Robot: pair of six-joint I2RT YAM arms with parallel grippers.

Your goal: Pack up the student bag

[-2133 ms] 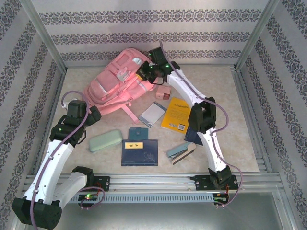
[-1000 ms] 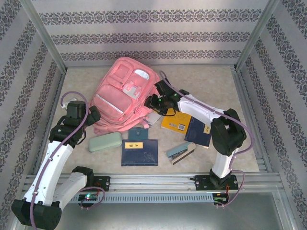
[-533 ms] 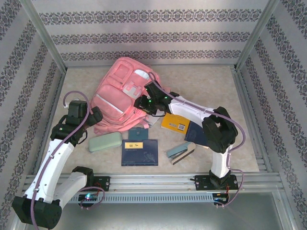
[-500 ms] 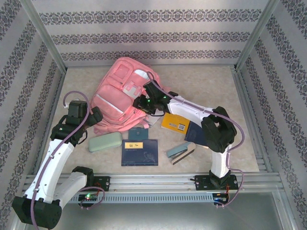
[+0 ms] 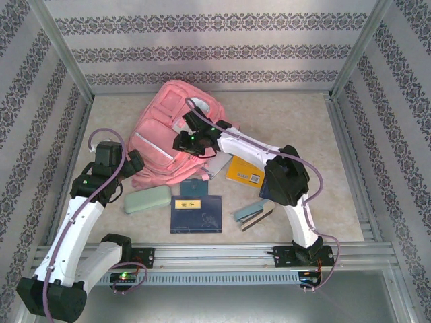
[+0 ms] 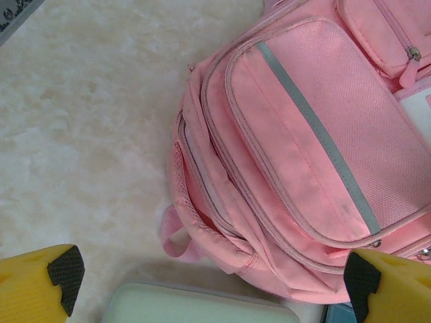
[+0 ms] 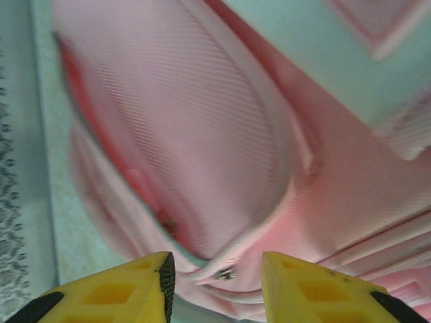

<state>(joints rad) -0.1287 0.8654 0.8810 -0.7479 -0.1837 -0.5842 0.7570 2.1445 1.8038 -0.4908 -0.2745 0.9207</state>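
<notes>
Seen from my remote station: the student bag (image 5: 158,151), a pink backpack, lies flat on the pale table (image 5: 303,121) in the upper left of centre of the overhead view, its zipped pockets facing up. The right gripper (image 5: 182,141) sits over the bag's middle. In the right wrist view its yellow fingers (image 7: 121,293) stand partly apart at the bottom of the frame, with a pink seam and a small metal zip pull (image 7: 225,273) between them. I cannot tell whether they have hold of it.

The left gripper (image 5: 131,161) hangs at the bag's lower left edge, jaws spread wide and holding nothing. In the left wrist view its fingertips (image 6: 66,269) sit in the two bottom corners.

A mint-green case (image 5: 148,198) lies just below the bag, beside a dark blue folder (image 5: 196,214). A yellow book (image 5: 246,168) lies right of centre.
</notes>
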